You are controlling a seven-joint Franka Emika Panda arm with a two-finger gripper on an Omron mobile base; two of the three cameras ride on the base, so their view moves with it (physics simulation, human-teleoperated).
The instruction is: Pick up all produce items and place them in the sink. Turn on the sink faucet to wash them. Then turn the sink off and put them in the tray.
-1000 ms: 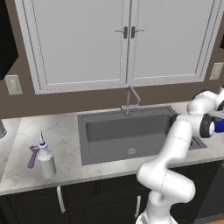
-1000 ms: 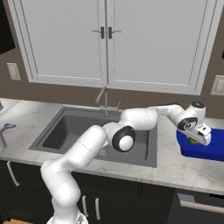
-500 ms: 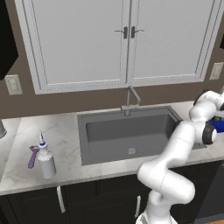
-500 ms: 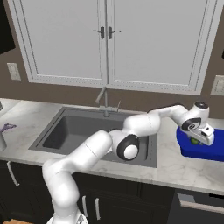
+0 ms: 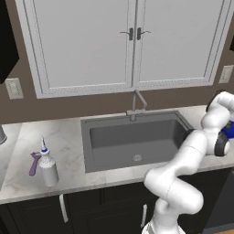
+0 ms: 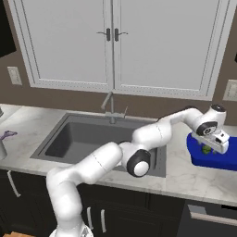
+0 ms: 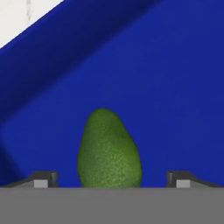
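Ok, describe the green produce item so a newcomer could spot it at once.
Start at the sink, then go right along the counter to the blue tray. The green fruit lies inside it, between the spread fingers. It is the one green, pebbly, pear-shaped thing on that plain blue floor.

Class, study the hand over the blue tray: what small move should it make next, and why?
Probably lift the gripper straight up. Its fingers stand wide apart, clear of the green fruit, which appears to rest in the blue tray, so the placing looks done.
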